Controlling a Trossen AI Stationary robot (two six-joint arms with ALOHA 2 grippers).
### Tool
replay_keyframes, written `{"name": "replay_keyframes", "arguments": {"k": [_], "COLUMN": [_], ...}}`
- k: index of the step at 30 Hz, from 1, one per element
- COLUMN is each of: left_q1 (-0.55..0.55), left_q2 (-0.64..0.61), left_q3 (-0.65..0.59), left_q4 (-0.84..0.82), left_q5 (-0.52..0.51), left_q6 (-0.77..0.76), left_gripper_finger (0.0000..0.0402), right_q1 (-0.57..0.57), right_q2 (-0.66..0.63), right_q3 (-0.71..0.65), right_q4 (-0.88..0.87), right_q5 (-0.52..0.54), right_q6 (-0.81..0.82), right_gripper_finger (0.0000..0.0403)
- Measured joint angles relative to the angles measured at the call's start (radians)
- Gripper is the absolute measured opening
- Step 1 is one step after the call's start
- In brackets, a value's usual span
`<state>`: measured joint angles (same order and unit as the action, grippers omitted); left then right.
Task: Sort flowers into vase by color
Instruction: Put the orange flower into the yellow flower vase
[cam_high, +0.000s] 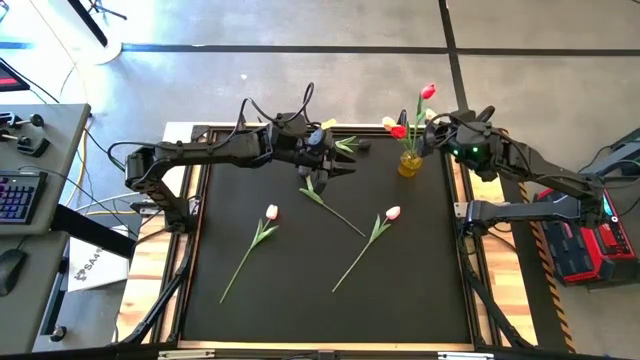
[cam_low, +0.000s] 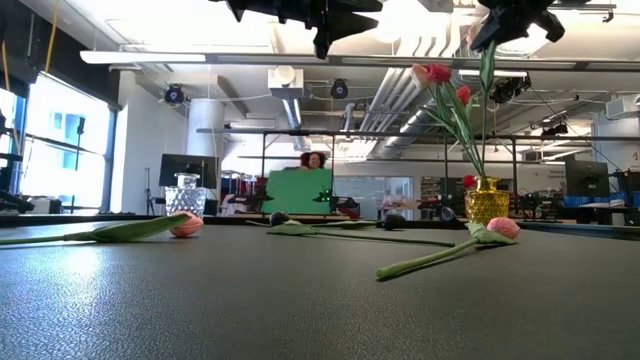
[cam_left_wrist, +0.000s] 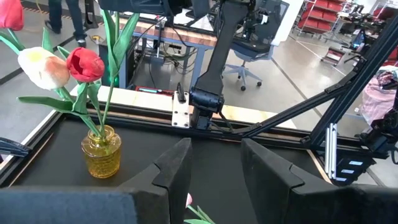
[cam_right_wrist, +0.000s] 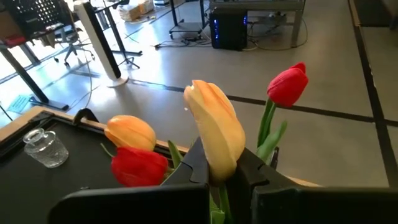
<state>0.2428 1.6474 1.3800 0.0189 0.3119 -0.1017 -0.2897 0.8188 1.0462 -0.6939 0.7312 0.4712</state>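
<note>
A dark table is seen from above, with a yellow glass vase standing near its far right corner. In the vase, red and pale tulips are gathered, their stems rising above the rim; from the left wrist view a red head, a cream head and part of another red one at the picture's edge are made out.

The right end effector is held just above the vase, clenched on the stem of a yellow tulip, whose head stands upright between the dark fingers. Two red heads and an orange-yellow head are seen close around it in the right wrist view.

The left end effector is held over the far middle of the table, its fingers standing apart with nothing seen between them.

Four flowers lie flat on the table: a pink tulip left of centre, a second pink tulip right of centre, a dark-headed one between and beyond them, just under the left end effector, and another dark-headed one near the far edge. The four are apart from one another, and the vase is well clear of them.

A small clear glass vase stands at the table's far edge. Beyond the table, a green screen with a person behind it is seen in the low view. A desk with a keyboard is placed to the left of the table.
</note>
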Motion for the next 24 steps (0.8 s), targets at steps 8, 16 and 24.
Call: {"name": "replay_keyframes", "arguments": {"k": [8,16,24], "left_q1": [0.0,0.0,0.0], "left_q2": [0.0,0.0,0.0], "left_q3": [0.0,0.0,0.0], "left_q4": [0.0,0.0,0.0], "left_q5": [-0.002,-0.002,-0.002], "left_q6": [0.0,0.0,0.0], "left_gripper_finger": [0.0129,0.0129,0.0129], "right_q1": [0.0,0.0,0.0], "right_q2": [0.001,0.001,0.0], "right_q3": [0.0,0.0,0.0], "right_q4": [0.001,-0.012,-0.023], "right_q5": [0.031,0.045,0.062], "right_q6": [0.0,0.002,-0.005], "right_gripper_finger": [0.0007,0.0007,0.0007]}}
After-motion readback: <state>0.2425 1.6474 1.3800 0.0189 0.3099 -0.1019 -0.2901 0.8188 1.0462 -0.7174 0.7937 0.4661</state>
